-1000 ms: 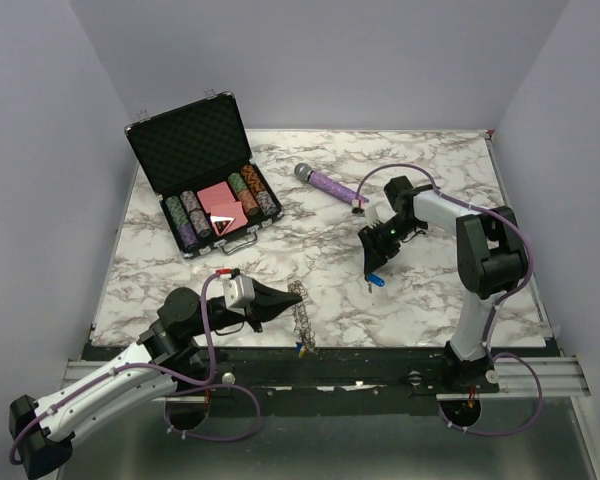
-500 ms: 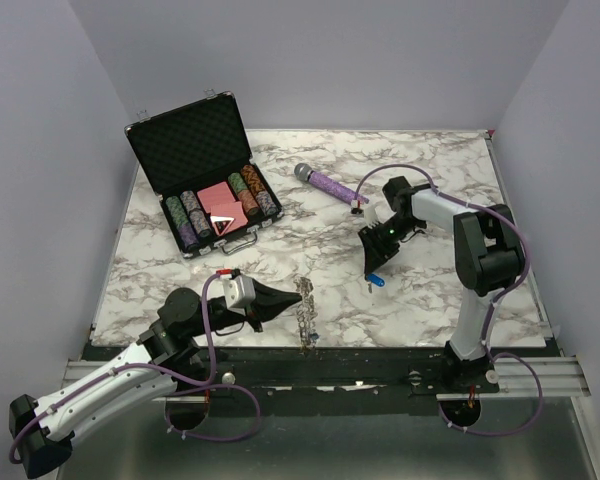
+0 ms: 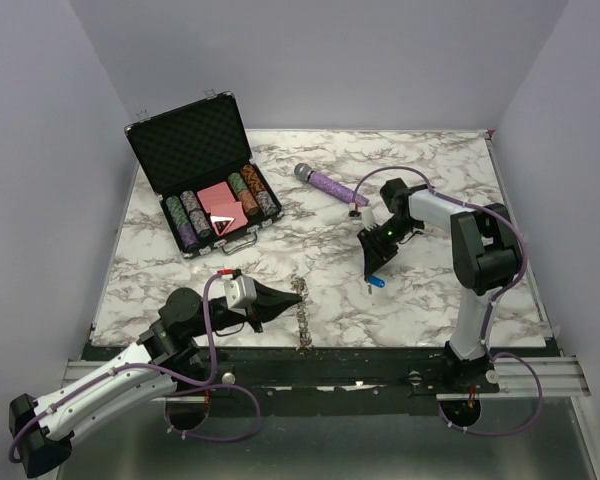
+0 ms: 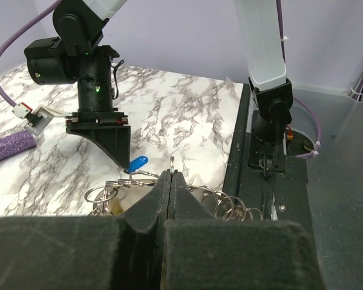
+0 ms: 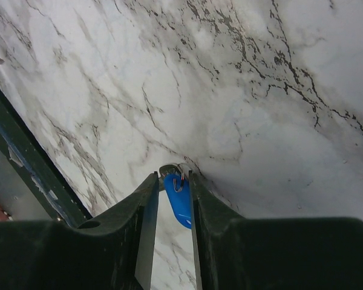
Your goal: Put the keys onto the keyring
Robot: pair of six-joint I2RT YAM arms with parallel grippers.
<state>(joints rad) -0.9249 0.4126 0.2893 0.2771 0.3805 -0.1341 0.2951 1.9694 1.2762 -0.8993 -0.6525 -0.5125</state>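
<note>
A key with a blue cap lies on the marble between the fingers of my right gripper. The cap sits against the right finger, and a gap shows on the left side, so the jaws stand open around it. From above, this key lies just under the right gripper. My left gripper is shut on the keyring, whose thin edge sticks up between the pads. Small silvery loops spread on both sides of the jaws. From above, the keyring hangs at the left gripper's tip near the table's front edge.
An open black case of poker chips stands at the back left. A purple microphone lies behind the right arm. The black front rail runs just in front of the keyring.
The right gripper's jaws have narrowed around the blue key. The left gripper, still shut on the keyring, has barely shifted.
</note>
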